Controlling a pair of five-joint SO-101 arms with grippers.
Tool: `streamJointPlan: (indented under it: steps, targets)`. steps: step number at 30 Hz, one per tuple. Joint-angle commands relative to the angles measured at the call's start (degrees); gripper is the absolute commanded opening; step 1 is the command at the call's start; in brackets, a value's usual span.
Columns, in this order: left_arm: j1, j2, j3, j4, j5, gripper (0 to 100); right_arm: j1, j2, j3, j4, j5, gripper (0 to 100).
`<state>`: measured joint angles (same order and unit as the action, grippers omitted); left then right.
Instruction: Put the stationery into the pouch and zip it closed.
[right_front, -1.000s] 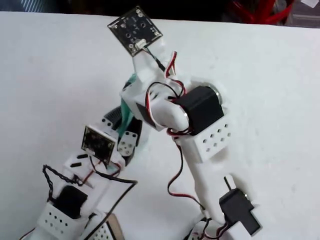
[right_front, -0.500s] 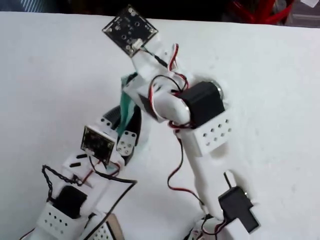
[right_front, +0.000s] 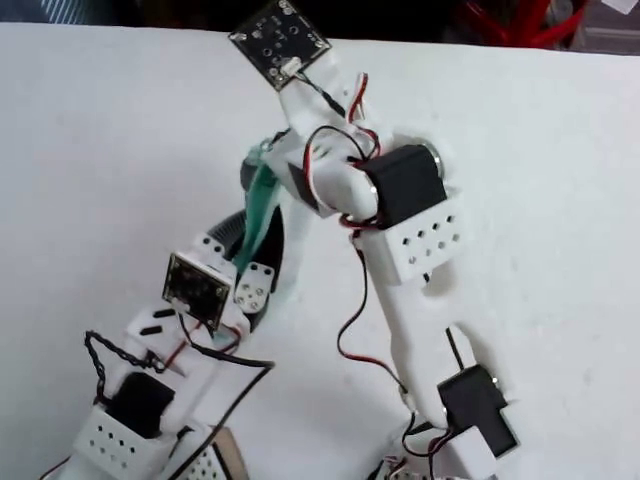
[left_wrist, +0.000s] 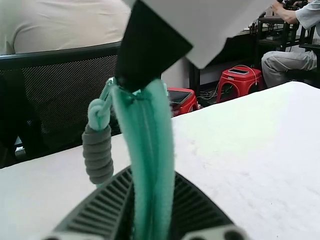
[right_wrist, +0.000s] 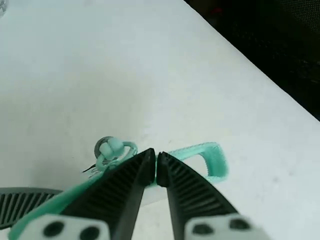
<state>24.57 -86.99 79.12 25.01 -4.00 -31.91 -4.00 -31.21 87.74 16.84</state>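
- The pouch (right_front: 262, 205) is off the surface (right_front: 120, 130), held edge-on and stretched between the two arms, so the work looks to be at the zipping stage rather than the loading stage.
- The left gripper (left_wrist: 150, 176) has its jaws clamped on one end of the pouch, and the teal edge rises straight out from between them.
- The right gripper (right_wrist: 154, 155) has its jaws pressed almost together on the far end of the pouch, beside the grey pull charm (left_wrist: 97, 155) hanging from a teal cord.
- In the left wrist view, the stretch of zip (left_wrist: 146, 135) between the two grippers appears drawn shut, so little seems left beyond finishing the last bit and letting go.
- Whether the stationery is inside cannot be told, because only the pouch's thin edge faces the cameras.
- The zip slider is covered by the right jaws, so it is unclear whether they pinch the slider or only fabric.
- A teal loop (right_wrist: 212, 159) sticks out past the right jaws, and the arms cover much of the pouch in the high view.
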Motion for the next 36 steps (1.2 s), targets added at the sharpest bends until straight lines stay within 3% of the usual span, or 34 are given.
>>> streamJointPlan:
  steps: [1, 5, 9, 21, 26, 28, 30, 36]
  targets:
    - [-0.13, 0.75, 0.09, 0.09, -0.53, 2, -0.40, -3.21, -1.05, 1.80, -8.79, 7.8]
    - [-0.40, 0.75, 0.09, 0.09, -0.44, 2, -3.38, -5.32, -7.03, 6.64, -23.91, 25.8]
    - [-0.40, 0.75, 0.09, 0.09, -0.35, 2, -3.74, -4.00, -10.29, 4.62, -34.20, 26.8]
    - [-0.13, 0.75, 0.79, 0.00, -0.53, 2, -7.16, 2.42, -10.29, 5.85, -34.29, 26.4]
    - [-0.31, 0.75, 0.79, 0.00, -0.44, 2, -7.16, 2.59, -10.02, 5.76, -33.58, 10.8]
    - [-0.31, 0.75, 0.79, 0.00, -0.44, 2, -7.34, 2.59, -10.11, 5.49, -28.31, 5.9]
    - [-0.31, 0.75, 0.79, 0.00, -0.44, 2, -7.43, 2.59, -10.11, 5.49, -24.70, 3.8]
    - [-0.22, 0.75, 0.88, 0.00, -0.44, 2, -6.29, 2.42, -10.29, 4.62, -23.82, 1.8]
